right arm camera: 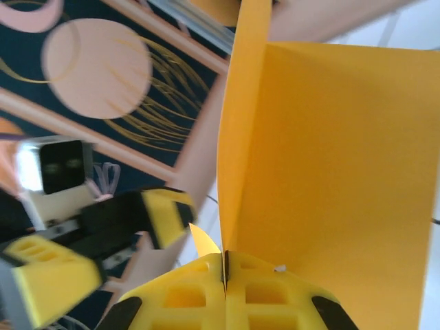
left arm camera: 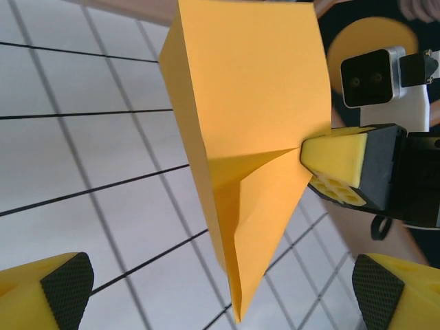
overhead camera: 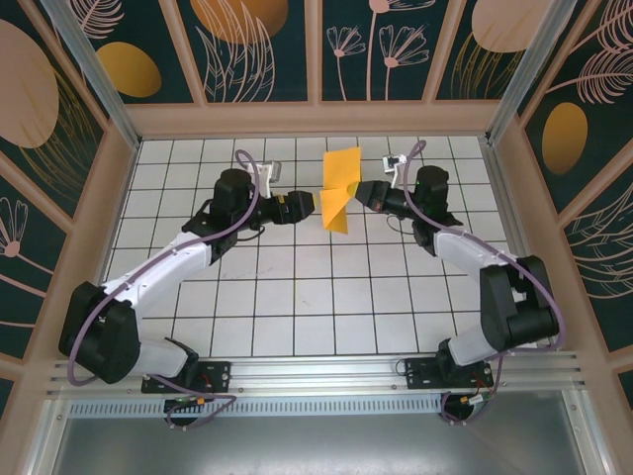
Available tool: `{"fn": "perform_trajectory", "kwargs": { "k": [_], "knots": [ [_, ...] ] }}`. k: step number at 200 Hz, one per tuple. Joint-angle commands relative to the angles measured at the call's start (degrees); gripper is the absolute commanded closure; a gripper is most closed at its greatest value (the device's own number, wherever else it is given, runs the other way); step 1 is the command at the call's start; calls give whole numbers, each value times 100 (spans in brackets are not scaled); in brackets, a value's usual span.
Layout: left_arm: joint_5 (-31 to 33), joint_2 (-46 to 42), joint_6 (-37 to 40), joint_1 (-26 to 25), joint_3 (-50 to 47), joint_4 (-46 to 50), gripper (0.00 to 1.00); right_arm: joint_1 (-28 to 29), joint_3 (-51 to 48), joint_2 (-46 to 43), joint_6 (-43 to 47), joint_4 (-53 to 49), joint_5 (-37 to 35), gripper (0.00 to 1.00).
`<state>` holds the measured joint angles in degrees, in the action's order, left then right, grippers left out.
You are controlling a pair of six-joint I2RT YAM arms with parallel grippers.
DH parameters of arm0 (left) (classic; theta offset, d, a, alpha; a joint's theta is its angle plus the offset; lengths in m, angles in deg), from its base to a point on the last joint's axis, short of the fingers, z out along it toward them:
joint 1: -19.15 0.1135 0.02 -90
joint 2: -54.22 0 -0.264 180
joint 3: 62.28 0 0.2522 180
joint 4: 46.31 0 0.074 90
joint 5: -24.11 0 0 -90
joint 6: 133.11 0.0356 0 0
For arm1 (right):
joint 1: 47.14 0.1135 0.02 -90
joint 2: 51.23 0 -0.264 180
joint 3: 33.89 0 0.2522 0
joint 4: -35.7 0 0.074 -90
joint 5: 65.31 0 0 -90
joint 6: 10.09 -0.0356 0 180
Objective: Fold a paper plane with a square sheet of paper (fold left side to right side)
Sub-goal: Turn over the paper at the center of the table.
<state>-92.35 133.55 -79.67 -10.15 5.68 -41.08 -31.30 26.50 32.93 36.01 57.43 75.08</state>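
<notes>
Bench [overhead camera: 297,297]: white grid tiles, both arms reach in toward its far middle. Left arm [overhead camera: 158,262] and right arm [overhead camera: 475,257] nearly meet there.

Half-folded paper plane [overhead camera: 339,188]: orange-yellow, hanging off the bench between the two grippers, broad end toward the far wall, pointed end toward me. In the left wrist view the paper [left arm camera: 254,124] shows a diagonal crease and a narrow tip at the bottom.

Right gripper [overhead camera: 368,193]: pressed together on the plane's right edge, about mid-height. In its own wrist view the edge of the paper [right arm camera: 330,172] runs straight into the seam between the yellow pads [right arm camera: 268,289].

Left gripper [overhead camera: 309,206]: spread wide, fingers either side of the tip, touching nothing.

Risks as I judge them:
- The one pinch on a thin edge carries the whole plane, so a quick move of the right arm could make it pivot or slip out.
- The flaps look loose and could spring open with nothing pressing the crease.
- If I close the left gripper off the crease, the tip gets crumpled.
- The grippers are near each other, so an overshoot would knock them together.
</notes>
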Motion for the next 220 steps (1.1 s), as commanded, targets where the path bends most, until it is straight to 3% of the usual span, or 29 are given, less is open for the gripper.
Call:
{"fn": "perform_trajectory", "kwargs": {
  "k": [1,54,111,143,172,191,220],
  "knots": [
    [-966,61,-859,-1,-268,-1042,2,45,170,-286,-669,874,419,99],
    [-2070,244,-1993,2,-447,-2761,13,383,403,-436,-1108,1232,463,97],
    [-2225,250,-2305,-6,-515,-3170,60,441,333,-411,-1288,1427,429,95],
    [-2205,250,-2300,-5,-550,-3163,75,396,213,-443,-1230,1363,397,93],
    [-2155,288,-2204,-5,-563,-3046,92,356,152,-534,-1049,1071,359,82],
    [-2012,263,-1921,-5,-516,-2663,94,323,212,-662,-621,450,266,72],
    [-1322,119,-891,-36,-264,-1094,96,171,464,-1040,657,-1674,-662,53]
  ]
}}
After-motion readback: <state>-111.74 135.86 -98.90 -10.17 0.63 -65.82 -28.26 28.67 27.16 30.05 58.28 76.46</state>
